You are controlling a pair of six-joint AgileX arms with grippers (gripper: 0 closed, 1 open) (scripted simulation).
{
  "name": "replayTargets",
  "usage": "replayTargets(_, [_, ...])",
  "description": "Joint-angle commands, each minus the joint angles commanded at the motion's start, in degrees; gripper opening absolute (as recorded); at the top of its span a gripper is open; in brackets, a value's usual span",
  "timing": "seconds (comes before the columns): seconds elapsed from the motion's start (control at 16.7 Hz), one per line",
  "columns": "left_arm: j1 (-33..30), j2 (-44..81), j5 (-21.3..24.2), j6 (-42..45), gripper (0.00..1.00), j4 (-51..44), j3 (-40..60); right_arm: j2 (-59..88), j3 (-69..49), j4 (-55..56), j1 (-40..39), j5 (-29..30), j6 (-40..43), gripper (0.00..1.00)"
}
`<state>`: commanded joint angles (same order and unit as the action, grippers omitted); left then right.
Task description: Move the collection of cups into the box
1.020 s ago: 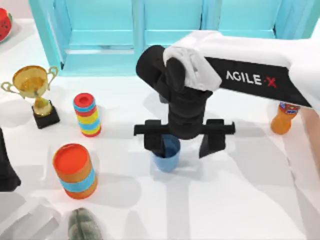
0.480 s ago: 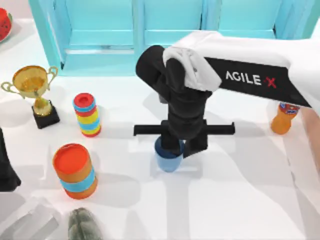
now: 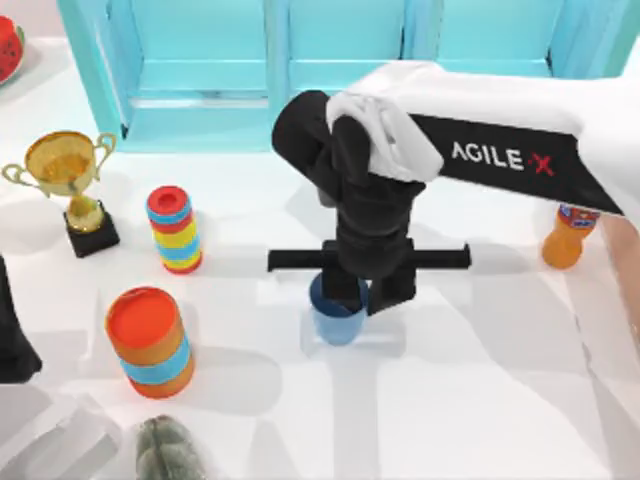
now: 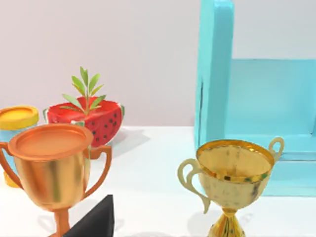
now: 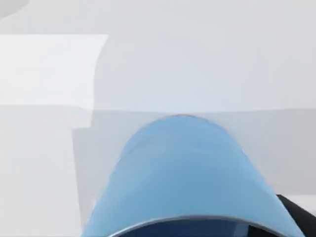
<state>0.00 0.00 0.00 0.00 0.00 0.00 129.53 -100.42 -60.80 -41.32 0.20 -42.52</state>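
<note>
Saw the white counter (image 3: 480,400) under everything, with a turquoise shelf unit (image 3: 300,70) along its far edge, cut off at the top. Found the box (image 3: 628,300) only as a pinkish-tan strip at the top view's right edge, mostly out of frame. Followed the right arm (image 3: 480,130) in from the right to mid-counter, where its black wrist hid much of the right gripper (image 3: 362,295). Made out that gripper clenched on the rim of the blue cup (image 3: 335,322), which stood upright on the counter, well apart from the box. Got from the right wrist view the cup's blue wall (image 5: 182,173) up close, its rim cut off, and a dark finger (image 5: 298,217) at the corner.

Noted the left arm (image 3: 10,330) parked at the left edge, mostly cropped; could not tell its gripper's state. Picked out two striped cylinders (image 3: 150,340) (image 3: 175,228), a gold trophy (image 3: 70,175) and an orange bottle (image 3: 568,235) partly behind the right arm. Could not identify a grey-green lump (image 3: 170,450) cut off by the near edge. Gained from the left wrist view a copper trophy (image 4: 49,163) beside the gold one (image 4: 234,173), and a watermelon ornament (image 4: 91,121) that the top view crops.
</note>
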Motion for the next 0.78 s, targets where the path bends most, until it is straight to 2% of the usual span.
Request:
replayTargets(0.54, [0.0, 0.0, 0.0, 0.0, 1.00, 0.0, 0.0, -16.6, 4.1, -12.6, 10.5, -0.1, 10.7, 0.00])
replayTargets(0.78, [0.0, 0.0, 0.0, 0.0, 1.00, 0.0, 0.0, -17.5, 4.2, -13.3, 11.2, -0.2, 11.3, 0.00])
